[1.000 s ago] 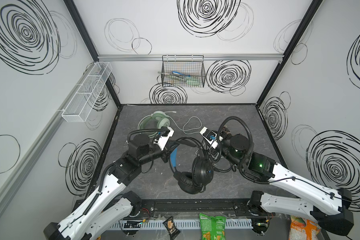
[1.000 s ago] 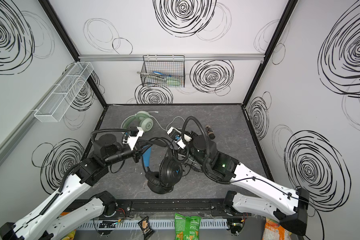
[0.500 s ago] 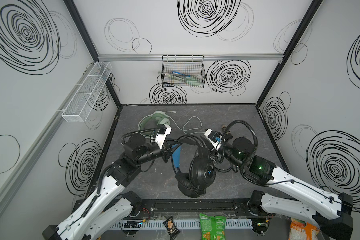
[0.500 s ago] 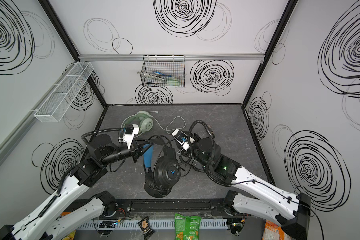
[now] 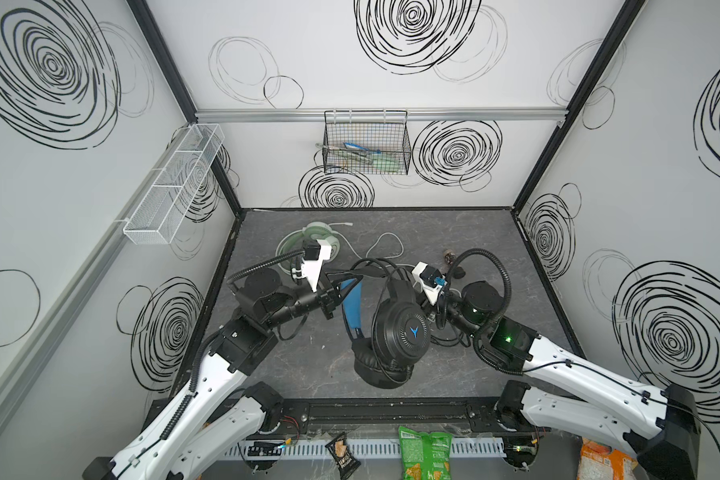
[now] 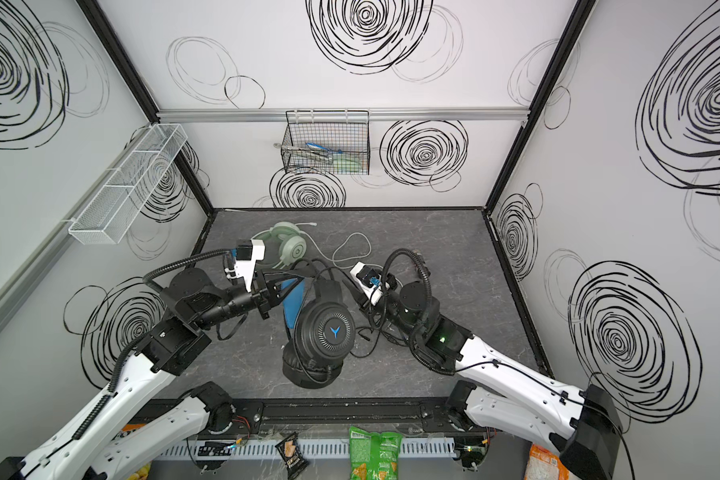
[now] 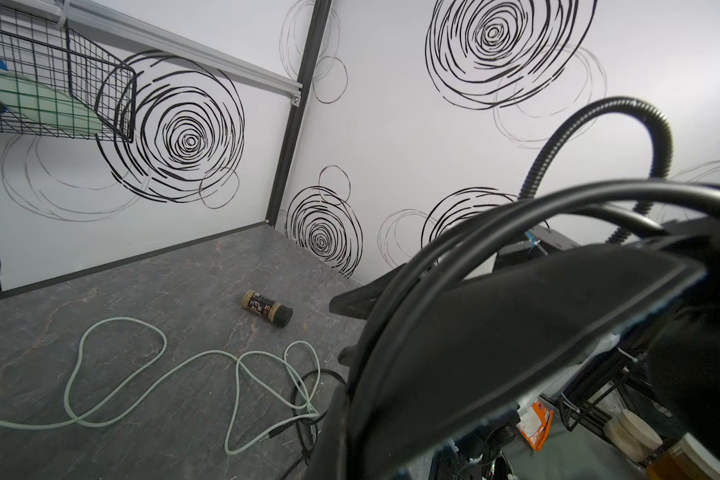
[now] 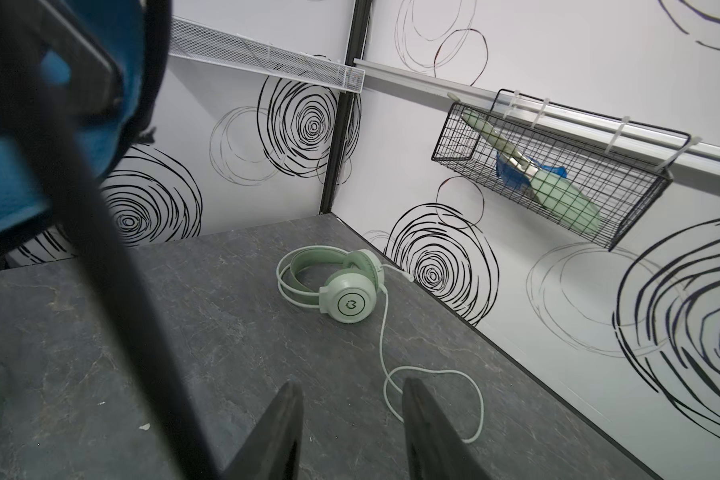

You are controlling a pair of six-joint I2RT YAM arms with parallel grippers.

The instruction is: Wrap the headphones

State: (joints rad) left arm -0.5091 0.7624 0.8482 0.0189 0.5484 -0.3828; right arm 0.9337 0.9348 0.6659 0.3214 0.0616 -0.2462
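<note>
The black headphones [image 5: 400, 334] with a blue-lined headband [image 5: 352, 299] hang at the middle of both top views, lower cup off the floor. My left gripper [image 5: 336, 291] is shut on the headband. In the left wrist view the headband [image 7: 516, 332] and turns of black cable [image 7: 474, 226] fill the right half of the frame and hide the jaws. My right gripper [image 8: 352, 388] is open and holds nothing; it sits just right of the upper ear cup [image 6: 329, 330]. The mint-green headphones [image 8: 346, 286] lie at the back left, white cable [image 8: 433, 399] trailing over the floor.
A small spice bottle [image 7: 267, 308] lies at the back right of the floor. Loose black cable [image 6: 371, 336] sits under my right arm. A black wire basket [image 5: 366, 149] hangs on the back wall, a white mesh shelf [image 5: 171, 187] on the left wall. Snack bags [image 5: 422, 453] lie beyond the front rail.
My right gripper has opened wider. The black headphones have turned, so the ear cup's logo faces up. My left gripper rose with the headband.
</note>
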